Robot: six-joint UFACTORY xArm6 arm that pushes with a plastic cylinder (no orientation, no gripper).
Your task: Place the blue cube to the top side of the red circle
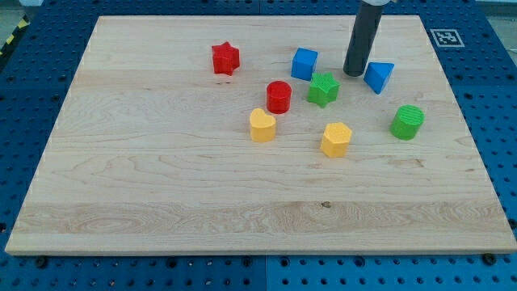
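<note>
The blue cube (pixel 304 63) sits on the wooden board toward the view's top, above and right of the red circle (pixel 279 96). The two are apart. My tip (pixel 354 73) rests on the board to the right of the blue cube, with a gap between them. The tip stands just left of the blue triangle (pixel 379 77) and above right of the green star (pixel 322 89).
A red star (pixel 225 58) lies at the top left of the group. A yellow heart (pixel 262 125) and a yellow hexagon (pixel 336 139) lie below the red circle. A green cylinder (pixel 407 122) is at the right. The board's top edge (pixel 258 16) is close behind the tip.
</note>
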